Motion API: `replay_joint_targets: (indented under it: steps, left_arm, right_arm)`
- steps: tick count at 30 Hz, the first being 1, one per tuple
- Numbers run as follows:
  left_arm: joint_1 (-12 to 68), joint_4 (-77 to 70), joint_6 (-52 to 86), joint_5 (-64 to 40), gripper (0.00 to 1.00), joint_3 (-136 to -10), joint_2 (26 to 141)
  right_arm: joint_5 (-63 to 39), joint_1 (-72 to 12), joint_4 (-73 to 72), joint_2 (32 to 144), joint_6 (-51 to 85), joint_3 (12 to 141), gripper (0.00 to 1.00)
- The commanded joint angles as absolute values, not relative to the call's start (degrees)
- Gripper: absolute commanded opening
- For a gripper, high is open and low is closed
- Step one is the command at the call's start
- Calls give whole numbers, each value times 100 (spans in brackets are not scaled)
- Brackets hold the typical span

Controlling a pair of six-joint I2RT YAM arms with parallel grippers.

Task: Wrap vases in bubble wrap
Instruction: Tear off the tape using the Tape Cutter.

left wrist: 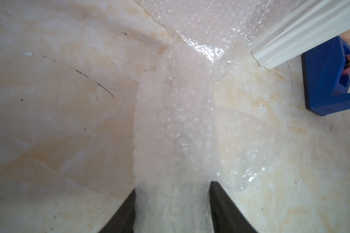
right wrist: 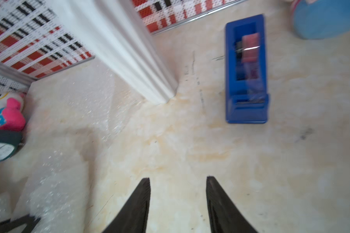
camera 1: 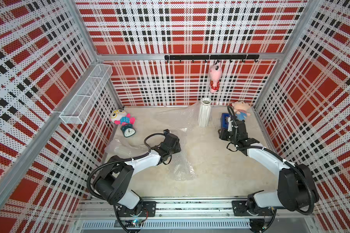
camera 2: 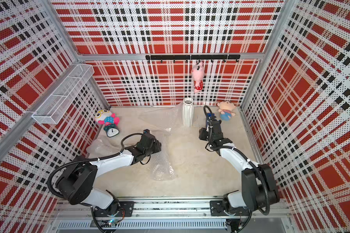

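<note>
1 beige marbled tabletop point(camera 1: 210, 171) carries a clear crinkled bubble wrap sheet point(camera 1: 170, 119) spread from its back edge inward. 1 tall white ribbed ceramic vase point(camera 1: 205, 115) stands upright against the sheet, near the back edge. Left gripper point(left wrist: 173, 187) clamps a bunched fold of the sheet; right gripper point(right wrist: 178, 178) gapes empty over bare tabletop.

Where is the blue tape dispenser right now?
In a top view the blue tape dispenser sits back right, between the white ribbed vase and a plush doll.
</note>
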State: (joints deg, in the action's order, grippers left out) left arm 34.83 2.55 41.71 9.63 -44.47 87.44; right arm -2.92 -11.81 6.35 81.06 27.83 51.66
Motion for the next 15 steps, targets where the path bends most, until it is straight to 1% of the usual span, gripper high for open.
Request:
replay_joint_targets:
  steps: [1, 5, 9, 11, 15]
  left_arm:
    - [3552, 459, 4069, 966, 53, -4370, 8868]
    - [3573, 415, 4062, 956, 53, -4337, 8851]
    - [3586, 338, 4035, 910, 53, -4331, 8907]
    - [3603, 298, 4000, 873, 53, -4336, 8932]
    - [3673, 158, 3897, 788, 53, -4348, 8965]
  right_arm:
    - [-764, -695, 1070, 8362, 2476, 5600, 48]
    - [-1347, -30, 954, 8892, 2496, 6014, 48]
    - [-2150, 534, 1100, 9826, 2290, 6741, 46]
    - [-2649, 738, 1185, 10313, 2145, 7098, 45]
    - [-3209, 1004, 1182, 11045, 2006, 7566, 42]
